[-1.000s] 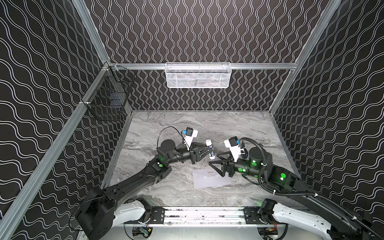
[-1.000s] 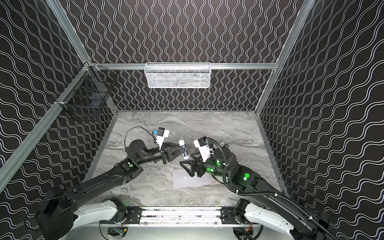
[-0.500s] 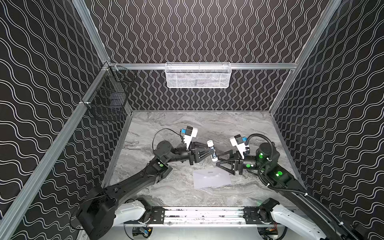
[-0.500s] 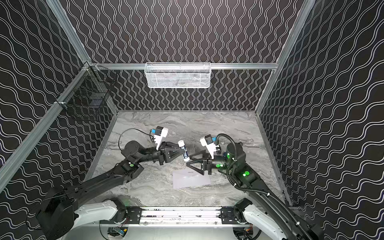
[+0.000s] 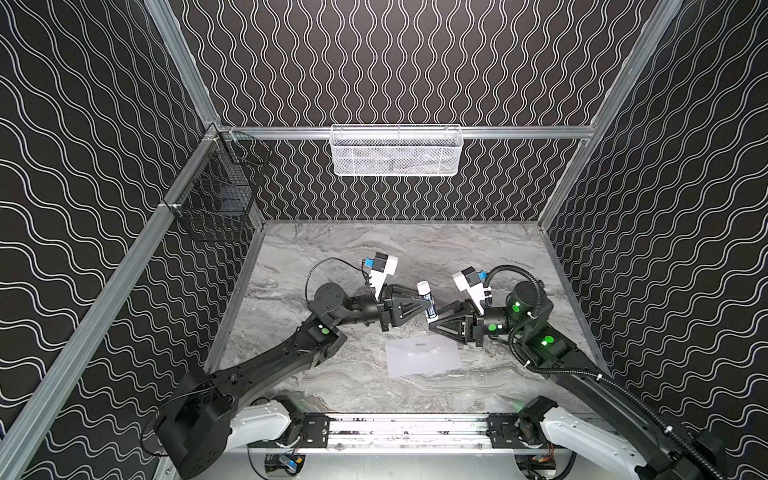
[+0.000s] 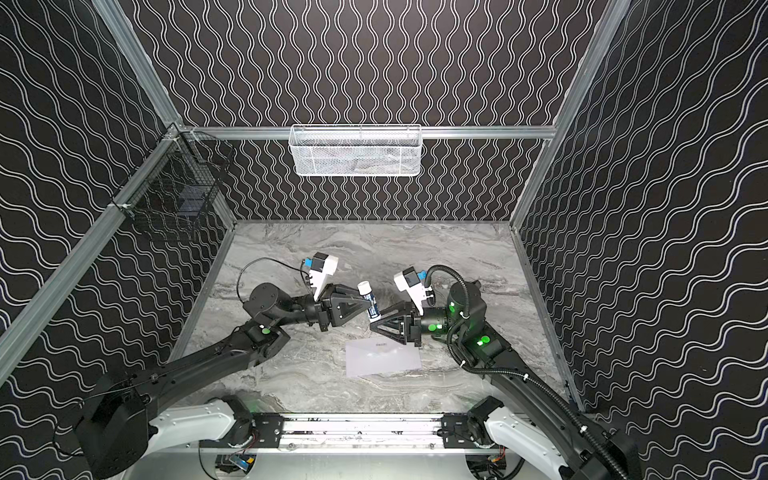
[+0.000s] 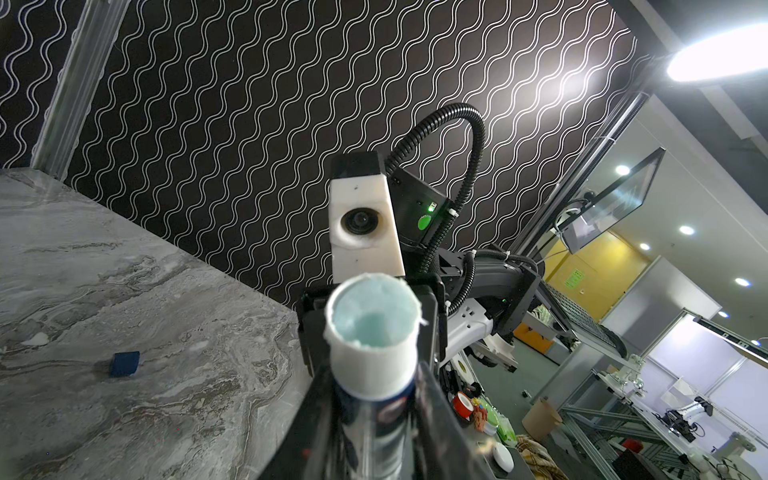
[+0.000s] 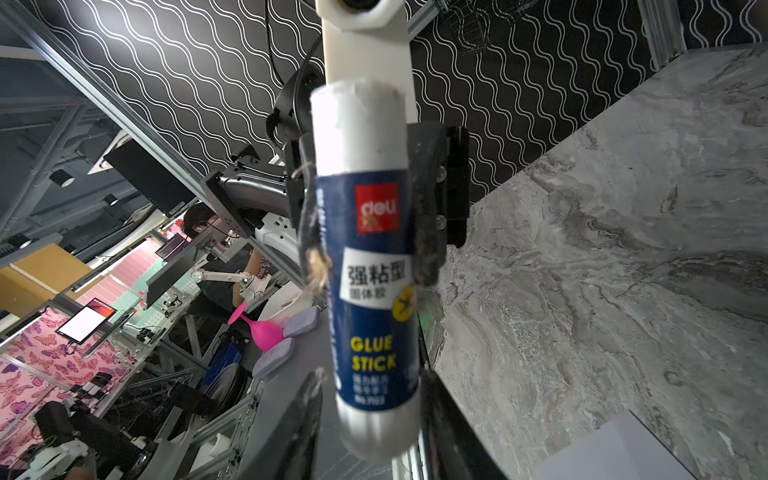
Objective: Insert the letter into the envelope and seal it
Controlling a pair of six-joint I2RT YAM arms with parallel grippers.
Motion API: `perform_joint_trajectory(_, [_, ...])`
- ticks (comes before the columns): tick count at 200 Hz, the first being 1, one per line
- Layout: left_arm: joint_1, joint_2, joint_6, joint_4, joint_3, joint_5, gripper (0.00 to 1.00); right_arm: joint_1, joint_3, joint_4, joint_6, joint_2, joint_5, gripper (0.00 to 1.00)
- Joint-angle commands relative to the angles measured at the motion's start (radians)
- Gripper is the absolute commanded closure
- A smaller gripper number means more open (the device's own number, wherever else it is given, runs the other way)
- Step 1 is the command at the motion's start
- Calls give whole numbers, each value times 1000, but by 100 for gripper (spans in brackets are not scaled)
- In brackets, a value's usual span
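The pale envelope [image 5: 423, 356] [image 6: 382, 357] lies flat on the marble table with its flap shut, and a corner of it shows in the right wrist view [image 8: 623, 453]. The letter is out of view. Above the envelope, my left gripper [image 5: 426, 306] [image 6: 366, 305] [image 7: 374, 399] is shut on a blue-and-white glue stick [image 5: 427, 299] [image 8: 370, 270], uncapped, with pale glue at its tip [image 7: 372, 328]. My right gripper [image 5: 434, 322] [image 6: 374, 324] [image 8: 372, 386] straddles the stick's lower end; one finger is at the tube, and a gap remains at the other.
A white mesh basket [image 5: 397, 151] hangs on the back wall. A black wire basket [image 5: 216, 203] hangs on the left wall. A small dark blue cap [image 7: 124, 364] lies on the table towards the back.
My right gripper is still near the glue stick's lower end, and its jaws have narrowed. The left gripper still holds the stick, shifted slightly.
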Motion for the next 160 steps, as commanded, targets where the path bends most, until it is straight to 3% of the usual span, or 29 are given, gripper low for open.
perform_joint_trajectory(1, [-4, -2, 13, 13, 3, -12, 100, 6, 7, 62, 15, 7, -15, 64])
perform_joint_trajectory(37, [-5, -18, 41, -22, 0, -27, 100, 24, 23, 28, 4, 10, 10, 74])
perform_joint_trajectory(65, [-9, -41, 88, -72, -2, -55, 100, 34, 50, -114, -22, -22, 139, 80])
perform_joint_trajectory(87, [-16, -55, 121, -105, -3, -80, 100, 60, 101, -273, -27, -31, 321, 92])
perform_joint_trajectory(109, [-24, -55, 148, -118, -4, -104, 100, 116, 181, -427, -37, -11, 496, 95])
perform_joint_trajectory(143, [-38, -75, 207, -174, -2, -153, 100, 322, 322, -640, -116, 22, 924, 95])
perform_joint_trajectory(160, [-40, -87, 214, -181, -10, -173, 100, 384, 380, -705, -129, 50, 1040, 96])
